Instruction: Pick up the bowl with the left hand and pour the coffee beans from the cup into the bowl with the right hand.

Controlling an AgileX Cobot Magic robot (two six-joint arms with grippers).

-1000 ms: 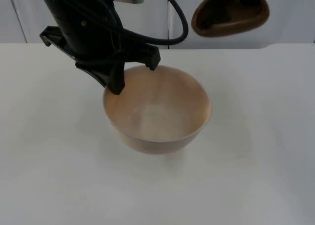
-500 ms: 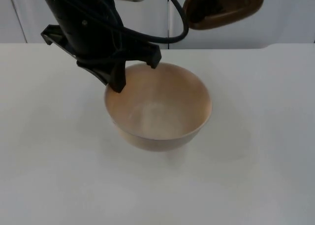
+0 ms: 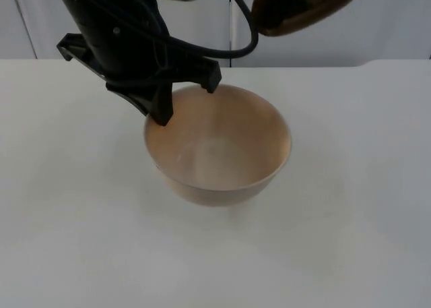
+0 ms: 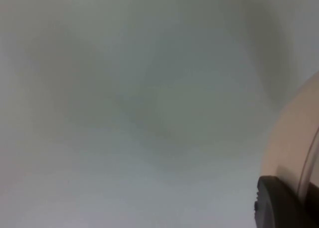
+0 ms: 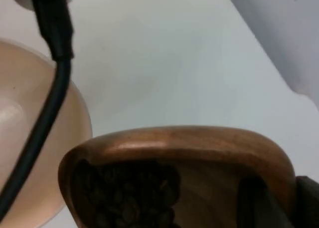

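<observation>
— What do you have in the containers?

— I count one bowl (image 3: 217, 146) and one cup (image 3: 303, 8). The bowl is pale pinkish-beige and I see nothing in it. The cup is dark brown wood, with coffee beans (image 5: 122, 200) inside it.

— Where are they?

— My left gripper (image 3: 180, 96) is clamped on the bowl's far-left rim, one finger inside and one outside, holding it just above the table (image 3: 67, 240). In the left wrist view a fingertip (image 4: 281, 203) sits against the bowl's wall. The cup is held up high, behind and to the right of the bowl. I take it my right gripper has it, but I cannot tell how its fingers sit.

— Any change?

— Over the last second the cup has moved up and slightly left; the bowl has barely shifted.
</observation>
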